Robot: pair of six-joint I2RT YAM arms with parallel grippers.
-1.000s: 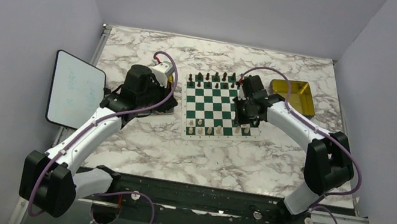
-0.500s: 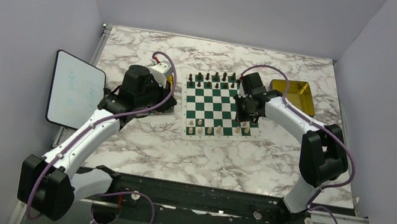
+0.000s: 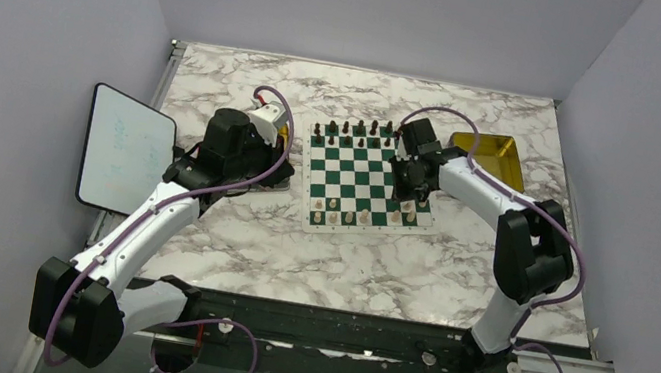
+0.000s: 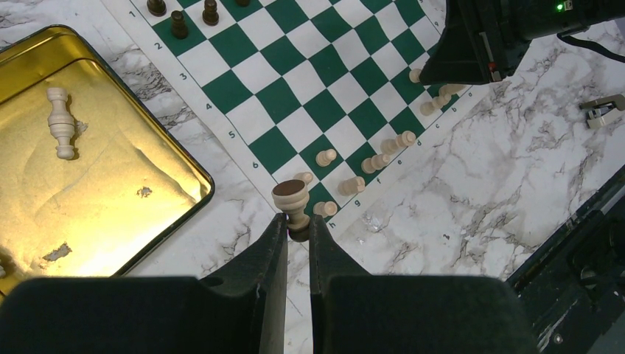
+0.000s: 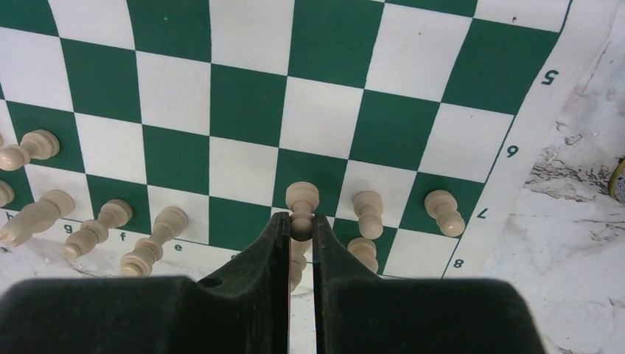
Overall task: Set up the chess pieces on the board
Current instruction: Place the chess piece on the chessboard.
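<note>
- Half done, or a little past it, is how the job looks across the marble desk (image 3: 228,230). One side is set and the other is part filled.
- Green-and-white chessboard (image 3: 363,180): it lies flat in the middle of the desk, between the two arms.
- White tablet (image 3: 125,149): it sits at the desk's left edge. I can read nothing on it.
- Gold tray (image 4: 110,184): just beside the board's left edge, with a lone cream piece (image 4: 60,122) lying on its side inside, waiting to be placed. A second gold tray (image 3: 497,164) sits off the board's far right corner, and I cannot see into it.
- Left gripper (image 4: 298,220): its fingers are clenched on a cream piece (image 4: 290,198), held upside down over the board's near-left corner. I cannot tell whether it touches down.
- Right gripper (image 5: 301,221): its fingers are closed around the head of a cream pawn (image 5: 302,200), which stands on a green square of row 7.
- Dark pieces (image 3: 356,132): they stand in two rows along the far edge, and that side looks finished.
- Cream pieces (image 3: 362,217): they fill much of the two near rows, but gaps remain and a few lean. By my reckoning the held ones and the one in the tray are left, plus some straightening.
- Writing: the border carries numerals, 2 to 6 in the left wrist view and 5 to 8 in the right. The letters e, f and g run along the near edge. No brand shows anywhere.
</note>
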